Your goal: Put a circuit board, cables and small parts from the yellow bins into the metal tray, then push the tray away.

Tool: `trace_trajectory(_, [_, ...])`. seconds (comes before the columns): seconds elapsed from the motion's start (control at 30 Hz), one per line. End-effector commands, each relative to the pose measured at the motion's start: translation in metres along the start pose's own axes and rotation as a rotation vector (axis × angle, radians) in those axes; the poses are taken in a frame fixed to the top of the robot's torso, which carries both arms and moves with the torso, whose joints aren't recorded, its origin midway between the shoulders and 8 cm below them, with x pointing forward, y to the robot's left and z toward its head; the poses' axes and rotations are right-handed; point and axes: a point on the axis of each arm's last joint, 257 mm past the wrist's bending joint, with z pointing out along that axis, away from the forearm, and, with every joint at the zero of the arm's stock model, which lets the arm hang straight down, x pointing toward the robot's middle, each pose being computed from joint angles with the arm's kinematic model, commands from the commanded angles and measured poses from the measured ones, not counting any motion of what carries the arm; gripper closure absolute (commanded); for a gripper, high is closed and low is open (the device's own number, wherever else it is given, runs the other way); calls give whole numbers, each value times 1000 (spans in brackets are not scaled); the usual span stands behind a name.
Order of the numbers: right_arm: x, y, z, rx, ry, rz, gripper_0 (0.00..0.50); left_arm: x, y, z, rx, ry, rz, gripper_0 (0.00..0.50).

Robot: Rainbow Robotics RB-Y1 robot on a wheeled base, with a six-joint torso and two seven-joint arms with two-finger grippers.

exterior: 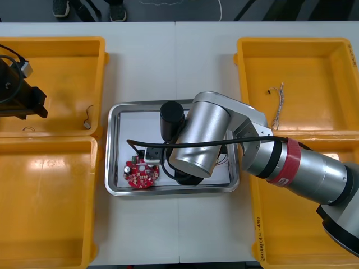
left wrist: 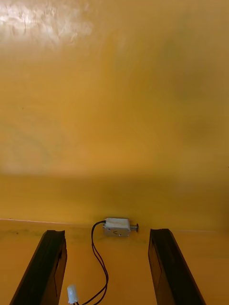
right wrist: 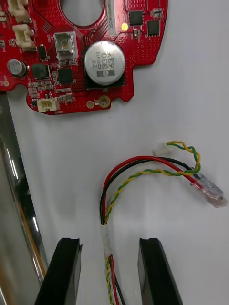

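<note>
A round red circuit board (exterior: pixel 140 174) lies in the metal tray (exterior: pixel 112 147) at its near left. My right arm reaches over the tray. In the right wrist view my right gripper (right wrist: pixel 109 274) stands open just above the tray's white floor, with a red and yellow cable (right wrist: pixel 143 167) lying between its fingers and running on toward the circuit board (right wrist: pixel 71 57). My left gripper (exterior: pixel 40 102) hangs over the far left yellow bin (exterior: pixel 61 45), open. A small metal part (left wrist: pixel 118 227) with a thin black lead lies against the bin wall just beyond its fingers.
A twisted blue and white cable (exterior: pixel 277 103) lies in the far right yellow bin (exterior: pixel 314 47). The near left bin (exterior: pixel 50 235) and near right bin (exterior: pixel 291 246) flank the tray. The tray's shiny wall (right wrist: pixel 14 190) stands close beside one right finger.
</note>
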Motion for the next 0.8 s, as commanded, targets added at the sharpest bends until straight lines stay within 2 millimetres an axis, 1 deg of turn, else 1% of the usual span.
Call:
trace_trajectory(0.03, [-1,-15,-11,40,-3,-53,74,-17,17,-22,-37,-33,24,0])
trace_trajectory(0.13, [2,-22,-17,59,-3,-62,46,-12,17,-17,-38,-13,18,0])
trace_trajectory(0.27, [3,-31,-32,81,-23,-65,45,-8,18,-16,-37,5,11,0])
trace_trajectory(0.43, [13,-56,-62,87,-66,-27,44,-1,21,-15,-45,29,2,0])
trace_trajectory(0.47, [14,-58,-65,84,-71,-20,44,0,21,-15,-46,35,-1,0])
trace_trajectory(0.53, [21,-67,-77,65,-87,26,46,4,21,-15,-46,48,-1,0])
trace_trajectory(0.57, [21,-67,-77,65,-87,26,46,4,21,-15,-46,48,-1,0])
trace_trajectory(0.6, [26,-74,-87,55,-101,56,45,5,22,-15,-49,54,-6,0])
trace_trajectory(0.63, [29,-78,-93,49,-107,76,44,7,22,-15,-50,60,-8,0])
trace_trajectory(0.7, [38,-88,-102,61,-99,94,46,8,23,-16,-51,66,-9,0])
trace_trajectory(0.73, [38,-88,-102,61,-99,94,46,8,23,-16,-51,66,-9,0])
trace_trajectory(0.77, [46,-98,-110,78,-82,102,44,10,23,-16,-53,71,-12,0])
trace_trajectory(0.8, [49,-102,-116,86,-74,112,44,11,23,-15,-53,75,-13,0])
